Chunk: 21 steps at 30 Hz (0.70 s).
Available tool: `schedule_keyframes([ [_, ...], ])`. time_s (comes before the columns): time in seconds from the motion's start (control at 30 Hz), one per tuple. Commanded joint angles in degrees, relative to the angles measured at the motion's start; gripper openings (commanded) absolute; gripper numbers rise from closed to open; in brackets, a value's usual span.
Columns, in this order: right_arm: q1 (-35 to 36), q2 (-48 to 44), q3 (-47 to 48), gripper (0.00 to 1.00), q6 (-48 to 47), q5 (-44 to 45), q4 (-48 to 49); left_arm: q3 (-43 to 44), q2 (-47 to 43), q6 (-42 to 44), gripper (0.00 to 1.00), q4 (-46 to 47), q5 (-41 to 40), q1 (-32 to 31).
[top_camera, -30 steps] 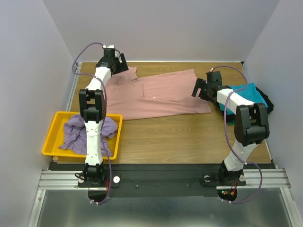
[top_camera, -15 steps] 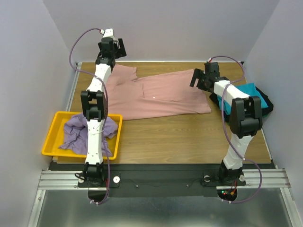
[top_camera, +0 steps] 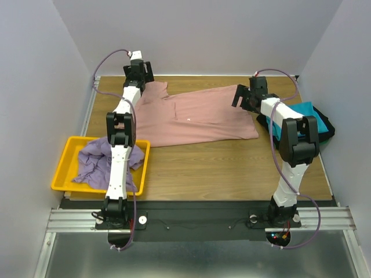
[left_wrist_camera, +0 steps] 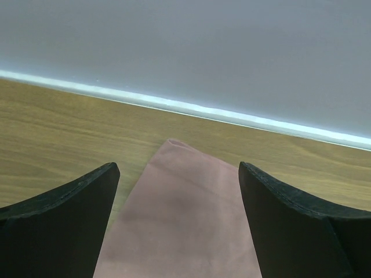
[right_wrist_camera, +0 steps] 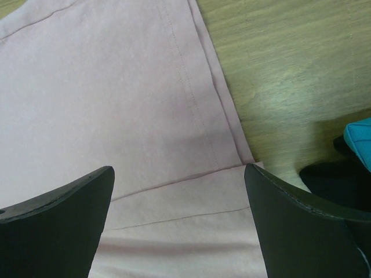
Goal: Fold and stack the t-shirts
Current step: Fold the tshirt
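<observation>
A dusty pink t-shirt (top_camera: pixel 191 119) lies spread across the far half of the table. My left gripper (top_camera: pixel 144 74) is open above its far left sleeve (left_wrist_camera: pixel 185 220), empty. My right gripper (top_camera: pixel 242 97) is open above the shirt's right hem (right_wrist_camera: pixel 191 191), where a folded edge shows, empty. A lavender t-shirt (top_camera: pixel 93 162) lies crumpled in the yellow bin. A teal t-shirt (top_camera: pixel 306 113) rests on a black one (top_camera: pixel 326 128) at the right edge; both also show in the right wrist view, the teal (right_wrist_camera: pixel 359 136) and the black (right_wrist_camera: pixel 330 179).
The yellow plastic bin (top_camera: pixel 68 152) stands at the near left under my left arm. The back wall runs close behind the left gripper. Bare wood (top_camera: pixel 220 168) lies between the pink shirt and the near edge.
My left gripper went toward the back wall, then came partly back over the pink sleeve. My right gripper moved toward the back wall over the shirt's right hem a second ago, then held. The shirt lies as before.
</observation>
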Motion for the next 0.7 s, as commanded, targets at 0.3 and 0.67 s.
schedule_keyframes([
  [0.3, 0.34, -0.22, -0.06, 1.0, 1.94, 0.04, 1.64, 7.1, 1.37, -3.47, 0.83, -0.38, -0.05, 2.69],
  [0.67, 0.33, -5.49, -4.54, 1.0, 1.59, 4.33, 1.64, 7.18, 2.32, -7.95, 0.87, -5.37, 5.24, 1.81],
])
